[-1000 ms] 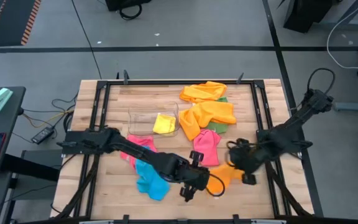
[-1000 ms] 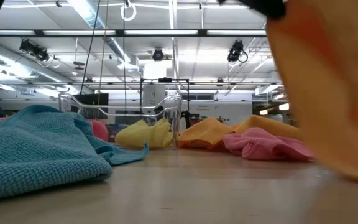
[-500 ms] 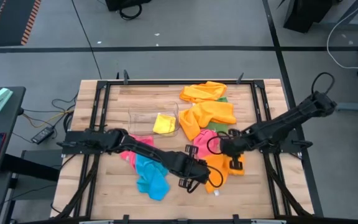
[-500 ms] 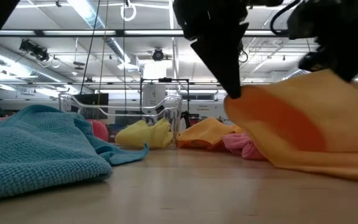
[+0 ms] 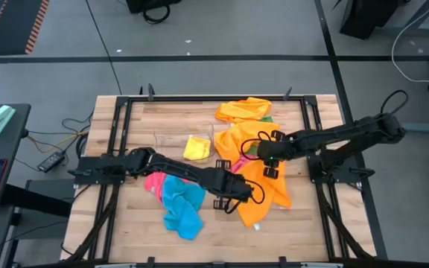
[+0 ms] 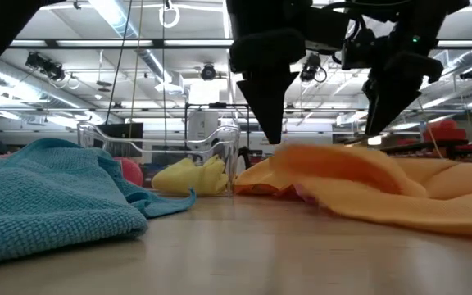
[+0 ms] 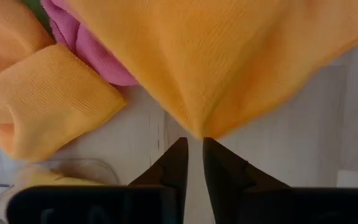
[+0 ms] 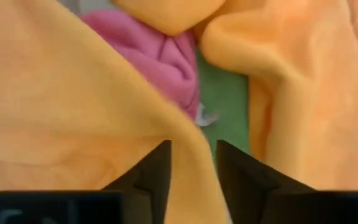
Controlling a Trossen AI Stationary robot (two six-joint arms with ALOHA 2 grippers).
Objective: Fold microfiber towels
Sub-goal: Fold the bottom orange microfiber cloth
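Observation:
An orange towel (image 5: 270, 197) lies spread on the table right of centre, partly over a pink towel (image 7: 89, 50). My left gripper (image 7: 194, 149) points down at the towel's near-left corner (image 7: 197, 132), its fingers a narrow gap apart with bare table showing between them. My right gripper (image 8: 192, 158) stands open over the towel's far edge, and orange cloth (image 8: 61, 112) shows below its gap. In the low view the right fingertips (image 6: 375, 129) hang just above the cloth. A blue towel (image 5: 181, 208) lies bunched at the near left. My left gripper's fingertips (image 6: 273, 141) come down from above onto the ridge of the orange towel at its corner. I cannot tell whether they touch it. The corner lies just beyond the tips, not between them.
A clear bin (image 5: 171, 141) at the middle left holds a yellow towel (image 5: 197, 147). More orange towels (image 5: 248, 112) and a green one (image 8: 229, 99) lie at the far side. Another pink towel (image 5: 155, 182) sits beside the blue one. Bare wood shows along the near edge.
Both grippers have gone toward the far edge and down with the orange towel, the right one also toward the left. The towel hung bunched between them at the near right. It now lies spread flat on the table, over the pink towel.

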